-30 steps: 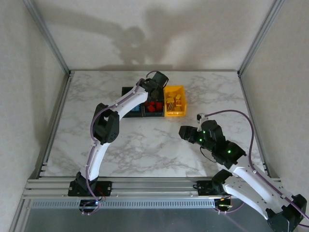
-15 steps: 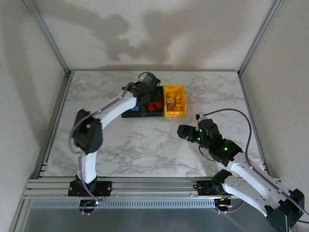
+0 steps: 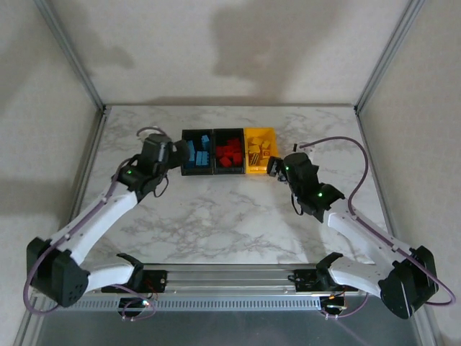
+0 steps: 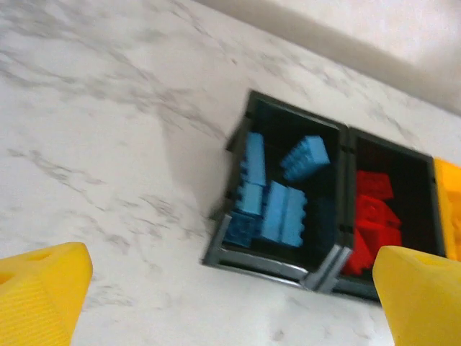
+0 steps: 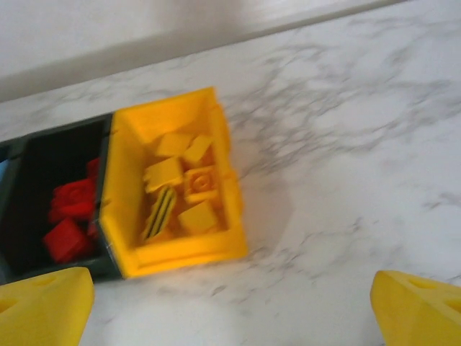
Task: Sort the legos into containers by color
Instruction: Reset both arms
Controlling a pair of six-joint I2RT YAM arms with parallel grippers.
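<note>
Evidently, legos: blue legos lie in the left black bin, red legos in the middle black bin, and yellow legos in the yellow bin. I see none loose on the desk.
Containers: joined in a row ahead of both sets of jaws, the blue end nearest the left ones and the yellow end nearest the right ones.
Left gripper: jaws spread wide and empty, high above the table and well clear of the blue bin.
Right gripper: jaws wide too, with nothing between them, high above the table and clear of the yellow bin.
Step in hand: by my reading a last check, since each colour looks homed.
Doing it well: look over the marble beside and behind the row for a stray brick. Draw each arm back along its own line, staying high while turning, so no finger catches a rim.
Risk: a nudge to one bin would likely drag all three.
</note>
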